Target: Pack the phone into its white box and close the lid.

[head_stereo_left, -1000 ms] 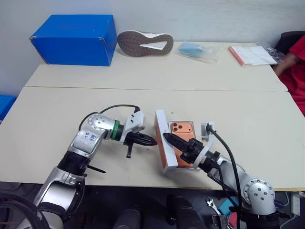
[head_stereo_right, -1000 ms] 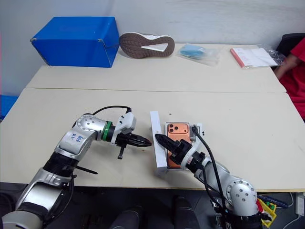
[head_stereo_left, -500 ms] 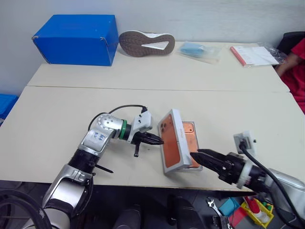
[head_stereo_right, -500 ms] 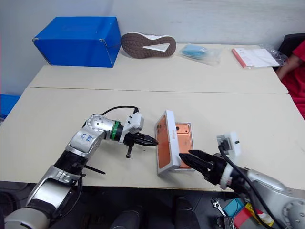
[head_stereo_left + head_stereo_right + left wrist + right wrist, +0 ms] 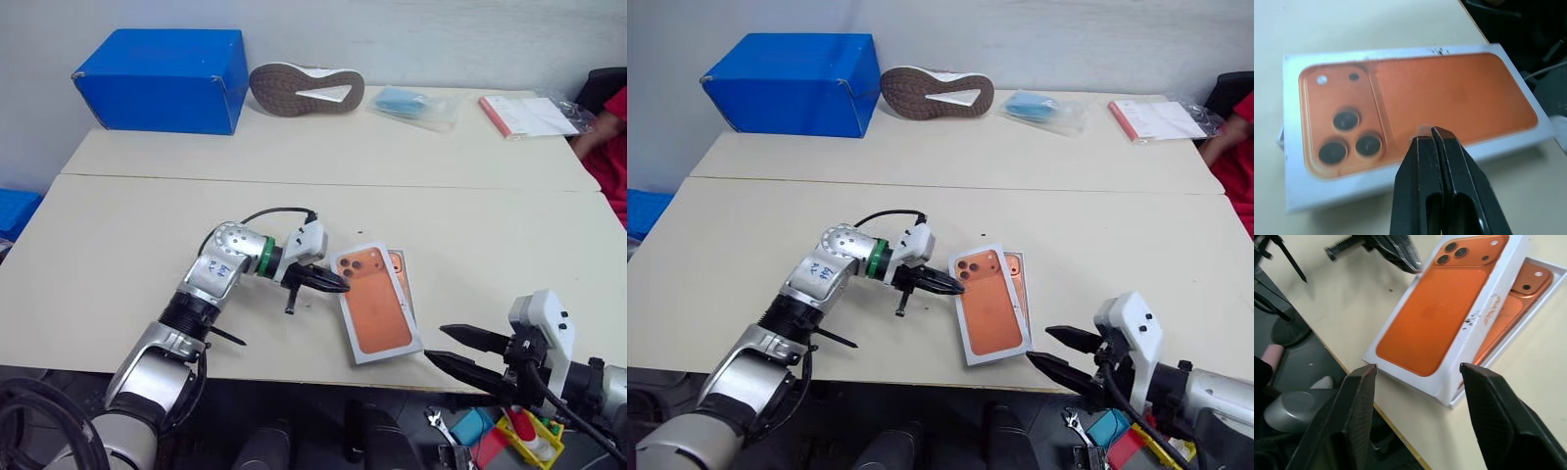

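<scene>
Right wrist view: the lid, light stiff card, sits askew over the phone; the left gripper, pressed together, touches its printed face, and the right gripper is spread; edges look safest to grip.

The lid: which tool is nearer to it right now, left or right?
Left. The left tool, shut, has its tips at the lid, by the printed camera corner. The right tool, open, hangs past the table's front edge, clear of the lid.

I see a white cardboard lid whose printed orange phone picture has a smooth satin face with black scuffs. The slim orange phone looks glossy. My black gripper fingers look like smooth, faintly shiny plastic; the cream tabletop is matt.
</scene>
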Available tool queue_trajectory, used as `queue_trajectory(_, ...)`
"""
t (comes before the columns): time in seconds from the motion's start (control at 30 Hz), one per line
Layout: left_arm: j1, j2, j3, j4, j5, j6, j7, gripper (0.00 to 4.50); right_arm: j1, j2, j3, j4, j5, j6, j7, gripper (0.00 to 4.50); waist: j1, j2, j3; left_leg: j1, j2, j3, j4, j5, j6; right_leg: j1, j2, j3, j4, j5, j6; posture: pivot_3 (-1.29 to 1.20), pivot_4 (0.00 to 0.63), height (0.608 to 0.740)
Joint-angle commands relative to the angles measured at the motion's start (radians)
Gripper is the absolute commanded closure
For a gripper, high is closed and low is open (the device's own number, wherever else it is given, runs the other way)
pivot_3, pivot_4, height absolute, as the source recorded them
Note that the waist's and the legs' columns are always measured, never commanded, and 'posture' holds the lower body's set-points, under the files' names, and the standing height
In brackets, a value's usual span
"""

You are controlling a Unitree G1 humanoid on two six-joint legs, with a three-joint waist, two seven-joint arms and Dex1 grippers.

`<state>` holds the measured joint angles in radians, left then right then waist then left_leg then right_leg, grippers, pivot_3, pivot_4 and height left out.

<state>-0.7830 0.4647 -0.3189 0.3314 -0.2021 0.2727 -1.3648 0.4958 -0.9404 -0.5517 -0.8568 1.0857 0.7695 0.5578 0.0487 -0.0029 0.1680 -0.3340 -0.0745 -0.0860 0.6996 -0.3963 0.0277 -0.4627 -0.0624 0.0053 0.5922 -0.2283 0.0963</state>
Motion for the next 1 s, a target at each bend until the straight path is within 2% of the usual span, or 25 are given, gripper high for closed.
queue_trajectory(0.03,0.001,0.086,0.019,-0.005,-0.028,-0.001,-0.133,4.50,0.008,0.000,0.019,-0.027,-0.079,-0.044,0.065,3.04,0.001,0.000,0.000,0.000,0.000,0.000,0.000,0.000,0.000,0.000,0.000,0.000,0.000,0.000,0.000,0.00,0.150,0.740)
queue_trajectory(0.1,0.004,0.121,0.005,0.024,0.003,-0.048,-0.162,4.50,0.018,-0.013,0.052,-0.038,-0.149,-0.070,0.111,3.79,0.002,0.000,0.000,0.000,0.000,0.000,0.000,0.000,0.000,0.000,0.000,0.000,0.000,0.000,0.000,0.00,0.150,0.740)
queue_trajectory(0.17,-0.005,0.116,-0.009,0.078,0.046,-0.114,-0.141,4.50,0.032,-0.041,0.114,-0.046,-0.260,-0.117,0.166,4.49,0.008,0.000,0.000,0.000,-0.001,0.000,0.000,0.000,0.000,0.001,-0.001,-0.001,-0.001,0.000,0.000,0.00,0.150,0.740)
queue_trajectory(0.33,-0.062,0.012,-0.024,0.234,0.140,-0.249,-0.019,4.50,0.039,-0.107,0.311,-0.013,-0.546,-0.277,0.257,4.49,0.023,-0.001,0.000,-0.001,-0.003,0.000,0.001,0.000,0.002,0.001,0.000,-0.002,-0.001,0.000,0.001,0.00,0.150,0.740)
queue_trajectory(0.47,-0.112,-0.061,-0.036,0.355,0.188,-0.329,0.024,4.50,-0.034,-0.107,0.430,0.037,-0.680,-0.346,0.267,4.49,0.021,-0.003,0.000,-0.001,-0.003,0.003,0.002,0.000,0.002,0.001,0.000,-0.003,0.000,0.001,0.002,0.00,0.150,0.740)
queue_trajectory(0.73,-0.232,-0.172,-0.026,0.589,0.237,-0.417,0.076,4.50,-0.191,-0.026,0.573,0.108,-0.773,-0.323,0.225,4.49,0.012,-0.003,0.000,0.001,-0.002,0.007,0.002,0.000,0.002,0.000,0.000,-0.003,0.000,0.001,0.003,0.00,0.150,0.740)
queue_trajectory(1.0,-0.298,-0.225,0.001,0.698,0.238,-0.471,0.037,4.50,-0.194,0.029,0.590,0.100,-0.797,-0.305,0.202,4.49,0.007,-0.004,0.000,0.001,-0.003,0.007,0.002,0.000,0.002,0.000,0.000,-0.003,0.001,0.002,0.003,0.00,0.150,0.740)
